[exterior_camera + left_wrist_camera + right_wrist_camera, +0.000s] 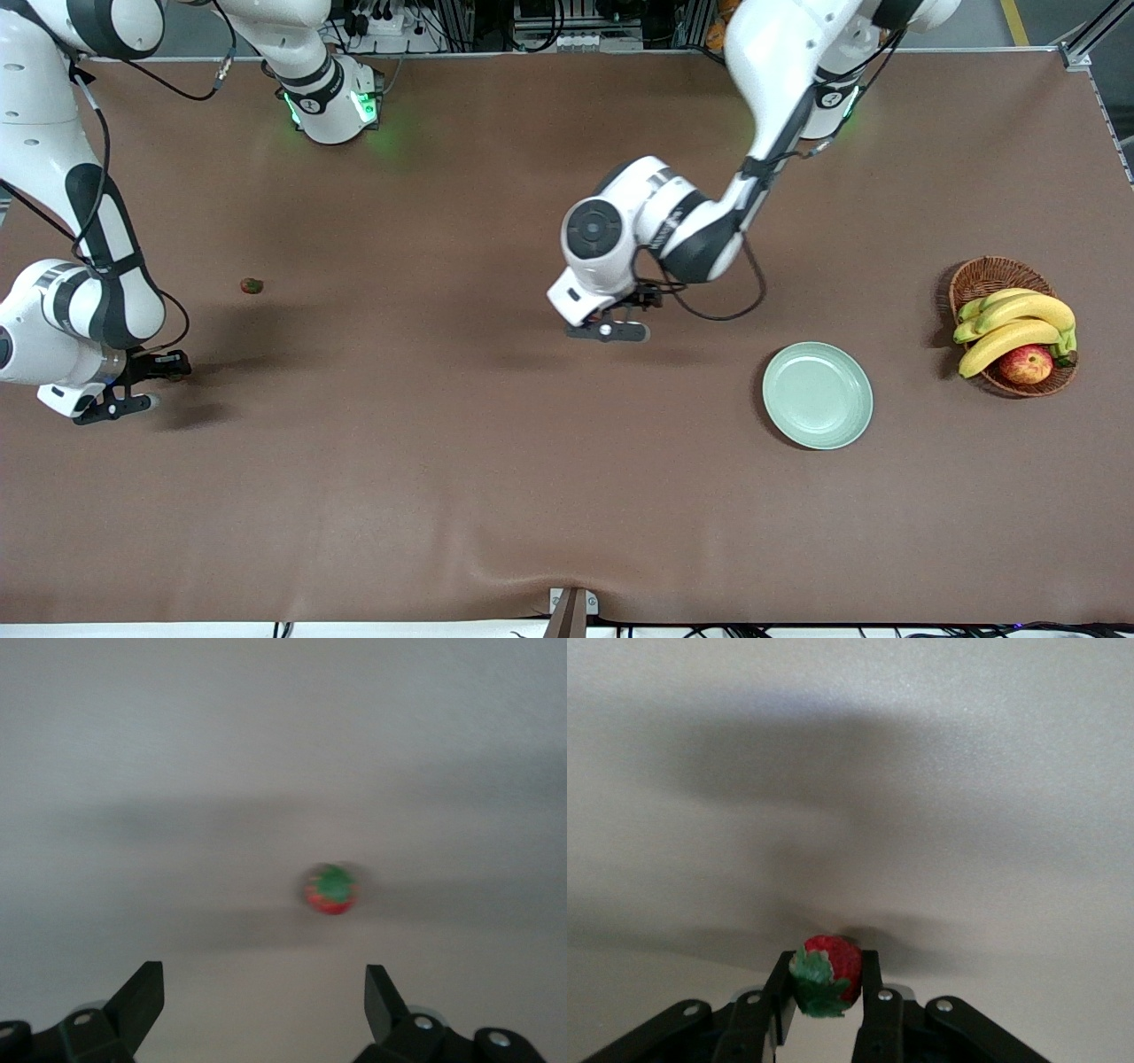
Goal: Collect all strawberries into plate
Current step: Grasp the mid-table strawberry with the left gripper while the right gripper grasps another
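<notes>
Dark-red and green-capped, one strawberry (pixel 826 975) is pinched between the fingers (pixel 780 997) of the right gripper (pixel 113 397), low over the desk (pixel 496 496) at the right arm's end, so the pickup step appears to be in hand for this berry. The next move is judged to call for a lift and a long carry toward the left arm's end of the desk, where the plate (pixel 818 395) lies with nothing on it, beside the wicker basket (pixel 992 275) of bananas (pixel 1019 323) and an apple (pixel 1026 363); the release is best made once the berry is over the plate's middle, since so small a round thing may roll. A second strawberry (pixel 252 285) lies on the desk farther from the front camera than the right gripper, untouched. A third strawberry (pixel 331 889) is seen in the left wrist view, lying on the desk ahead of the left gripper (pixel 611 331), whose fingers (pixel 142 992) are spread wide and apart from it; the berry sits ahead of the gap, nearer to one fingertip, so a descent and a small sideways correction are judged necessary before closing.
</notes>
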Controlling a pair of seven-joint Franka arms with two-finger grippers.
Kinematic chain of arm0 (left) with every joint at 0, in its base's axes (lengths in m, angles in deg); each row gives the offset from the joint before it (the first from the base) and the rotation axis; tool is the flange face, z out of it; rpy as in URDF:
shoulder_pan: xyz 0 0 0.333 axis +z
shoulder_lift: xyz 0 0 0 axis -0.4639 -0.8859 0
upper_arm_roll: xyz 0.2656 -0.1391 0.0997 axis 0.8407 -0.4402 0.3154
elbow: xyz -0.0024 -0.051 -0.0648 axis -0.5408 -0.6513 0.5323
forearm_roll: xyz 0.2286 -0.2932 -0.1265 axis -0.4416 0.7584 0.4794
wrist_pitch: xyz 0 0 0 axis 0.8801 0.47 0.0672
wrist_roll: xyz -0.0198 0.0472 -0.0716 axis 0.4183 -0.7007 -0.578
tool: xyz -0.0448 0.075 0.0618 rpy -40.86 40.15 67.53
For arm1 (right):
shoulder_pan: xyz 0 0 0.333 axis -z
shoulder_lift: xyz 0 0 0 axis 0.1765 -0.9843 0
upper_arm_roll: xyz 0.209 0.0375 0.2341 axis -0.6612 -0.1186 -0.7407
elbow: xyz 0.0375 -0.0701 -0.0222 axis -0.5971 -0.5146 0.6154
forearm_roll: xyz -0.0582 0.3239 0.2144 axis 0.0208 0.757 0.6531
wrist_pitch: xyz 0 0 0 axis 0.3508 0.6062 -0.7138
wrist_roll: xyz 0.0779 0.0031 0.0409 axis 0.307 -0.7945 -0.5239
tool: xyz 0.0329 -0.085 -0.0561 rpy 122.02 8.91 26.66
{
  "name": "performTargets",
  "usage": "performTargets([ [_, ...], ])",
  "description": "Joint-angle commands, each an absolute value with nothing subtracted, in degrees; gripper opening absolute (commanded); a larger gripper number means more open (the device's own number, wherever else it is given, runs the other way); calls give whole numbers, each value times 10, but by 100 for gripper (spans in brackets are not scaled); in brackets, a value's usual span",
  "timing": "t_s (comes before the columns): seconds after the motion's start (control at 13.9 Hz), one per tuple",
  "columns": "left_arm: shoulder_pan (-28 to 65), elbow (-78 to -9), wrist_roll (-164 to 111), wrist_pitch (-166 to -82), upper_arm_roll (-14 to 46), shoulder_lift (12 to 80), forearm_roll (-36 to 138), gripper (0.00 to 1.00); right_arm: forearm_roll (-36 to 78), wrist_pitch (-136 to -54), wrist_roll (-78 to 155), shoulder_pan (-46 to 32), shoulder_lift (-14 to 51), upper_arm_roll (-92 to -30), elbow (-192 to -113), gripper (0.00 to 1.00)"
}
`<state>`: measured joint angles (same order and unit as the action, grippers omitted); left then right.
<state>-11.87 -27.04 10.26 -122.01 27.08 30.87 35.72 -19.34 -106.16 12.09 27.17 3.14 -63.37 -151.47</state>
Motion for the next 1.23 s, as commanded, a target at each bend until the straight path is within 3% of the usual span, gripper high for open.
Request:
performTargets([
  [0.0,-131,-252,138,-1269,276,275,346,100,-193,-999,126,273,40,-642,-1479,0],
  [0.29,-127,-258,140,-1347,276,258,351,100,-191,-913,158,253,41,-643,-1426,0],
  [0.94,-125,-306,129,-1348,275,256,351,100,-175,-751,258,211,44,-646,-1346,0],
  [1.15,-122,-305,130,-1347,275,256,351,76,-151,-711,300,193,45,-645,-1329,0],
])
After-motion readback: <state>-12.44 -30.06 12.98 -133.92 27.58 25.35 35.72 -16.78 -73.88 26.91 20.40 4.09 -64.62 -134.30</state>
